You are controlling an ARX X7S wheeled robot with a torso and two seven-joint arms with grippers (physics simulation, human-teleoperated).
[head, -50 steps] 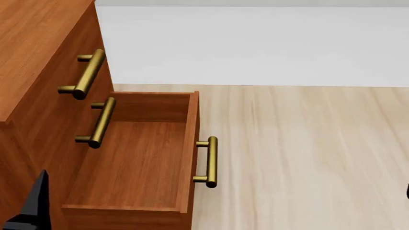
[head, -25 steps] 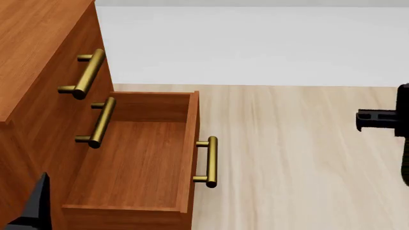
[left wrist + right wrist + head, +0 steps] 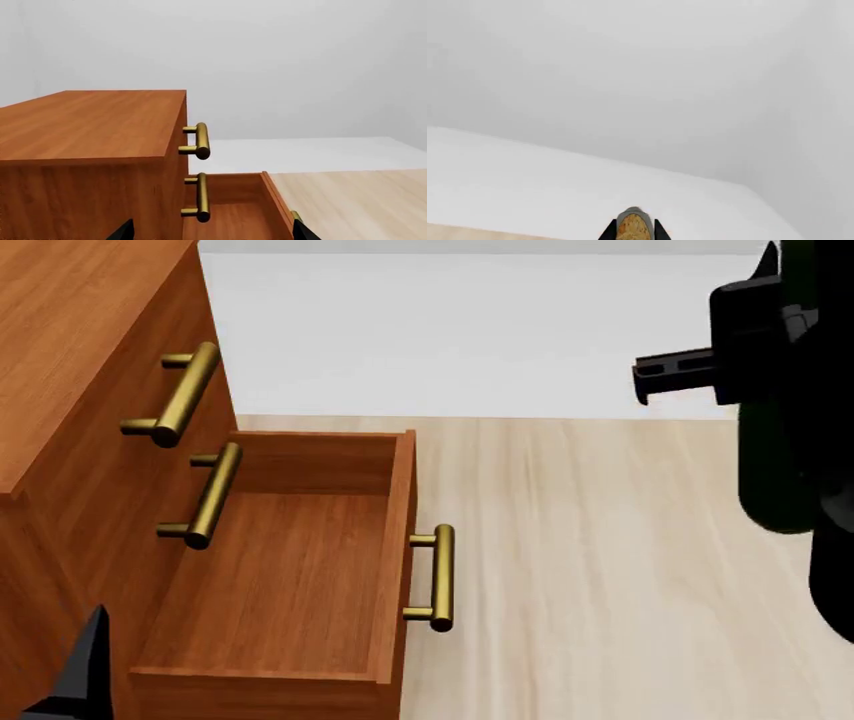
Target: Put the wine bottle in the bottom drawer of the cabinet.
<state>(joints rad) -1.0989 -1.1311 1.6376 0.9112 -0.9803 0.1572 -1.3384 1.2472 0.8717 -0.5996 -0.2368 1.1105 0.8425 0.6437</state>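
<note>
Reddish-brown wooden cabinet [image 3: 94, 370] at left; left gripper [image 3: 80, 680] beside it, state not discernible. Bottom drawer [image 3: 287, 570] pulled out, brass bar handle on its front. At far right, right gripper [image 3: 767, 360] clamps the wine bottle [image 3: 781, 465]: dark green glass, tan cork, held well above the floor.

Head view: looks steeply down, close over the open bottom drawer [image 3: 287, 570] beside the cabinet [image 3: 80, 350] front.
Left wrist view: sits higher than the cabinet's top, looks down along its front toward the wall.
Right wrist view: points up at blank wall, cork of the wine bottle [image 3: 633, 226] at frame edge.
Shared: cabinet and drawer, head and left wrist views.
</note>
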